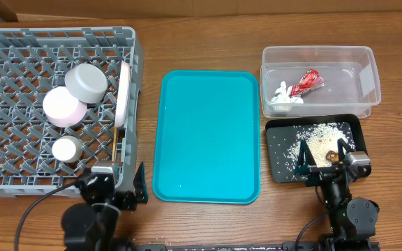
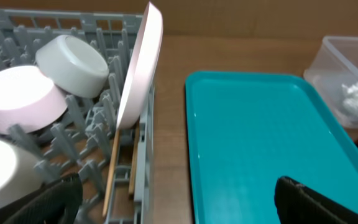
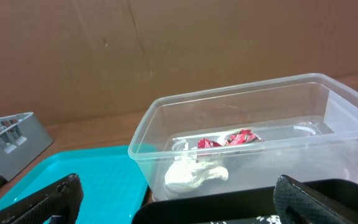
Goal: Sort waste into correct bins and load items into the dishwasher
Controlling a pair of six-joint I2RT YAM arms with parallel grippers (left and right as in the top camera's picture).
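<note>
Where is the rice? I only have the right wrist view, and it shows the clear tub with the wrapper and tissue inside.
Observer: Overhead, the rice lies scattered in the black tray, which sits on the robot's side of the clear tub.
Operator: Are the dishes loaded?
Observer: Yes. The dish rack holds the grey bowl, pink bowl and white cup, and the plate stands on edge at its right side.
Operator: And the chopsticks?
Observer: The left wrist view shows the chopsticks slanted in the rack beneath the plate.
</note>
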